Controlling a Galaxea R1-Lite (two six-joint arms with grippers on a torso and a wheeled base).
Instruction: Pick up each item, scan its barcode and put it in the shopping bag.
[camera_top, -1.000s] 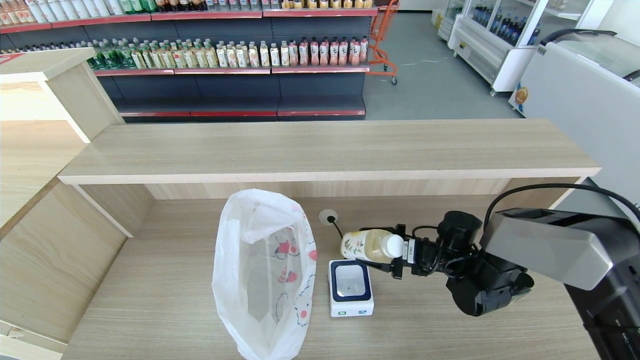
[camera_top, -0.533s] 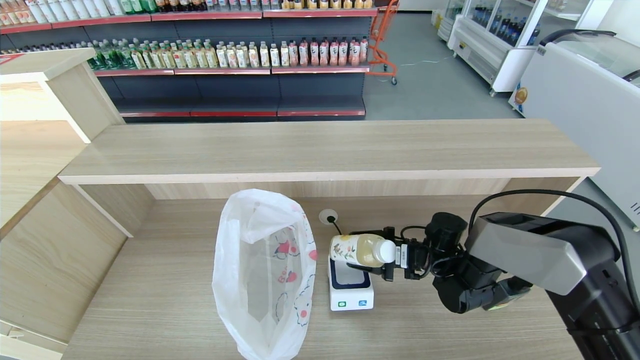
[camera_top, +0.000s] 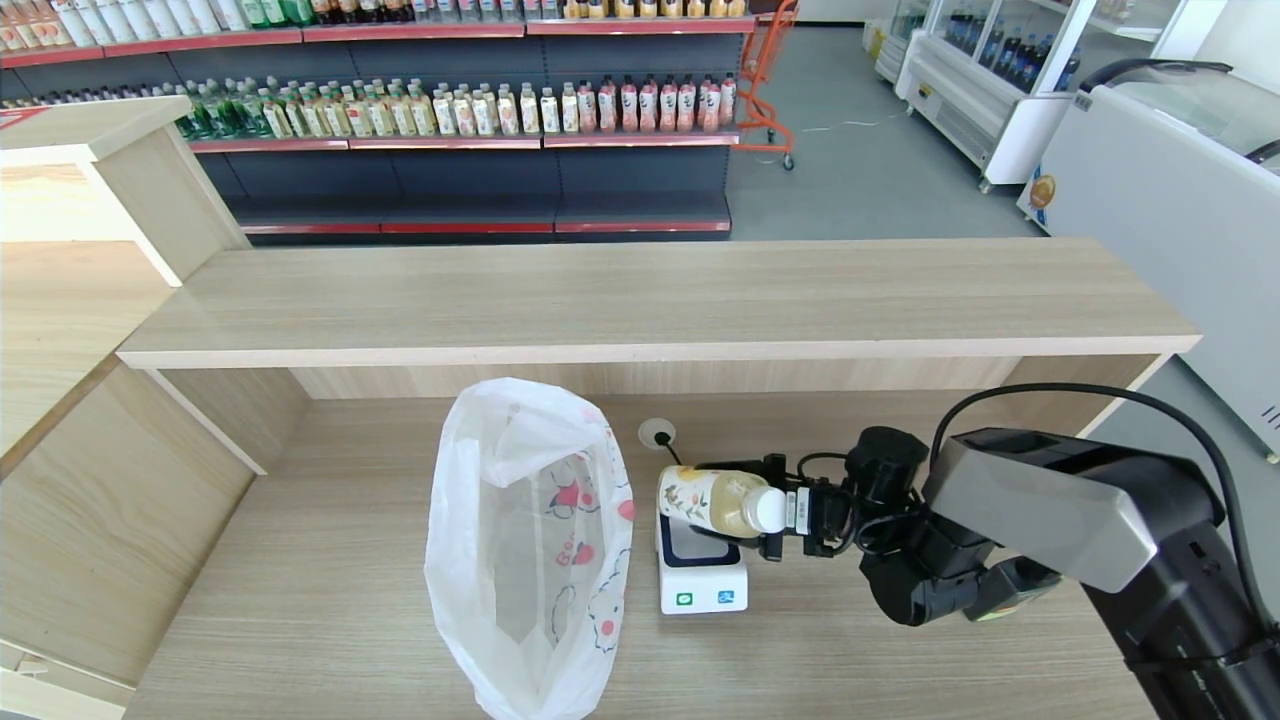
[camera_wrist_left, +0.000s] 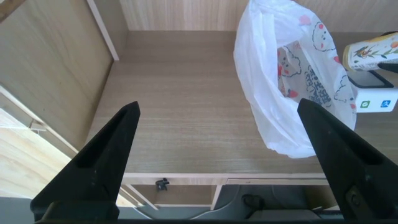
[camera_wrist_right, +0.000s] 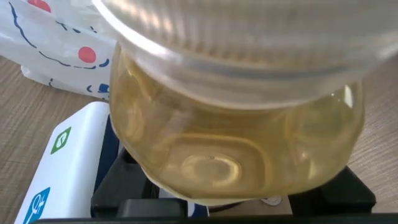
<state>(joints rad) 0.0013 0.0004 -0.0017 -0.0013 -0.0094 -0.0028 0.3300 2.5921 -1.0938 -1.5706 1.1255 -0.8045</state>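
On the shop tabletop (camera_top: 330, 560), the right hand (camera_top: 745, 505), pinching the bottle (camera_top: 695, 495), has brought it from beside to above the scanner (camera_top: 703, 595); so scanning can now happen.

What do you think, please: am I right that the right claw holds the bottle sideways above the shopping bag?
Not quite: in the head view the right claw holds the bottle sideways above the scanner, not the shopping bag, which stands beside it.
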